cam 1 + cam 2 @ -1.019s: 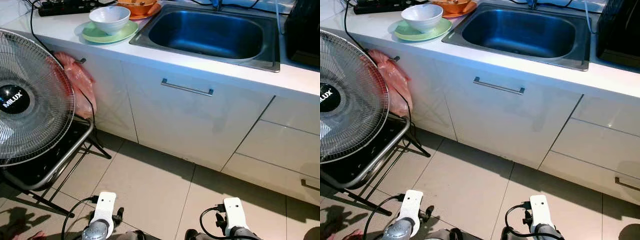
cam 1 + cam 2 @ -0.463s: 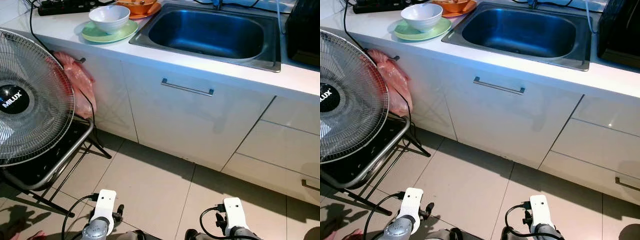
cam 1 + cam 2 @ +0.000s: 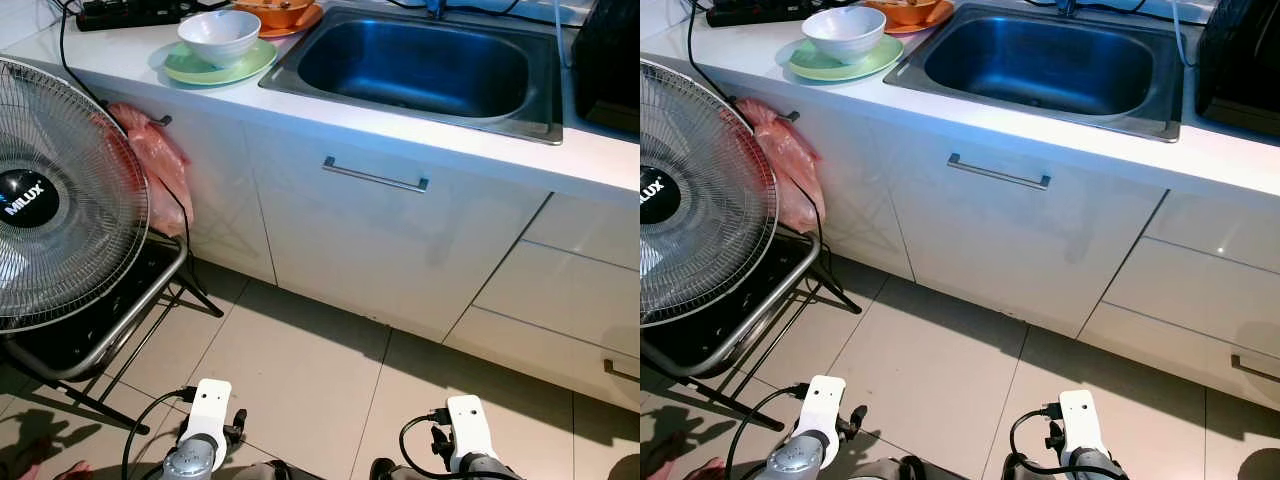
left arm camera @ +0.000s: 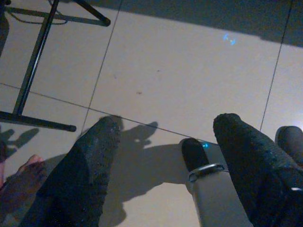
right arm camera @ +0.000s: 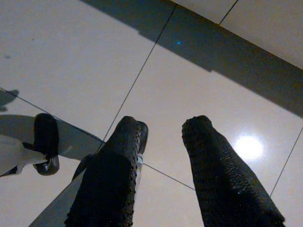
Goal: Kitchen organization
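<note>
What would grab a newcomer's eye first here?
The big fan on the black chair at the robot's left, a pink bag hanging behind it. Then the steel sink in the white counter, with a white bowl on a green plate beside it.

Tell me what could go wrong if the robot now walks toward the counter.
The fan sits on a metal-frame chair at the robot's left; its legs could catch the left arm. A black cord hangs from the counter beside a pink bag and could snag. The white bowl on the green plate lies near the edge; a bump might push it off.
</note>
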You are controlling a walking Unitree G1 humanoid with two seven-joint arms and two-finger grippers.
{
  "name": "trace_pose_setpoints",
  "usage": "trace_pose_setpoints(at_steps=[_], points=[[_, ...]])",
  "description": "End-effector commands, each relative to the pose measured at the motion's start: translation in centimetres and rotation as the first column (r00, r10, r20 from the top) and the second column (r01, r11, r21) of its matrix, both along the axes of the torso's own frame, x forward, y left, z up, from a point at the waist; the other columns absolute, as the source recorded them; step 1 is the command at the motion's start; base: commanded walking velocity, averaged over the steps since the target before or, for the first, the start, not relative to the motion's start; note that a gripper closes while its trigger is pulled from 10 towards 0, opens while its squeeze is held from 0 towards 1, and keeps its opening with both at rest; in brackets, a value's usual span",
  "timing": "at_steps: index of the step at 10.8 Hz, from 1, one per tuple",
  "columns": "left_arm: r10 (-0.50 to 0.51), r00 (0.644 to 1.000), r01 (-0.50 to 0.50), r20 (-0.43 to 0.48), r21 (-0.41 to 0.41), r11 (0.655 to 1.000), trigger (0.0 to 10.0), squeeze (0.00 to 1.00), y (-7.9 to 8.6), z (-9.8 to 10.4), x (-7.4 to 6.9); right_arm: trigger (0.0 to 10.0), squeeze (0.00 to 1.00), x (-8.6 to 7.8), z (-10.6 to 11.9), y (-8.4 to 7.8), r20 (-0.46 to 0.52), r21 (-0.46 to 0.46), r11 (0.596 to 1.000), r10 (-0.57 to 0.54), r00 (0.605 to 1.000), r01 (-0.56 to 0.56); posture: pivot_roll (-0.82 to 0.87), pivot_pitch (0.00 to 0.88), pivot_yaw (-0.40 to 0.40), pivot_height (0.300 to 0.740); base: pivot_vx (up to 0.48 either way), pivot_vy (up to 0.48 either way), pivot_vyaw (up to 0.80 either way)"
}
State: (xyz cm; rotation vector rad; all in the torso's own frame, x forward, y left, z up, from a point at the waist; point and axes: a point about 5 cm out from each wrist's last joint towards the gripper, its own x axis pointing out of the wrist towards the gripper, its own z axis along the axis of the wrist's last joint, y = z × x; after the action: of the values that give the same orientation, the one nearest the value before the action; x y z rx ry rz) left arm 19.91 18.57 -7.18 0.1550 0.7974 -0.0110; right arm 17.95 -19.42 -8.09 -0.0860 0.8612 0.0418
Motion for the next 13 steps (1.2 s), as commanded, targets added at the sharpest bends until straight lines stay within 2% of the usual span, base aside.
trace_pose_setpoints(at_steps=[1,13], points=[[0.002,1.000,-0.002,-0.025,0.011,1.000,10.0,0.00,0.47,-0.32,-0.63,10.0,0.00,-0.47,-0.27,0.02,-0.025,0.003,1.000,0.000,1.000,0.000,-0.05,0.102,0.043,0.740,0.000,0.000,0.00],[0.009,0.999,-0.008,-0.035,0.013,1.000,10.0,0.00,0.70,-0.38,-0.75,10.0,0.00,-0.24,-0.17,0.07,-0.019,0.009,1.000,-0.004,1.000,0.004,-0.03,0.123,0.042,0.740,0.000,0.000,0.00]])
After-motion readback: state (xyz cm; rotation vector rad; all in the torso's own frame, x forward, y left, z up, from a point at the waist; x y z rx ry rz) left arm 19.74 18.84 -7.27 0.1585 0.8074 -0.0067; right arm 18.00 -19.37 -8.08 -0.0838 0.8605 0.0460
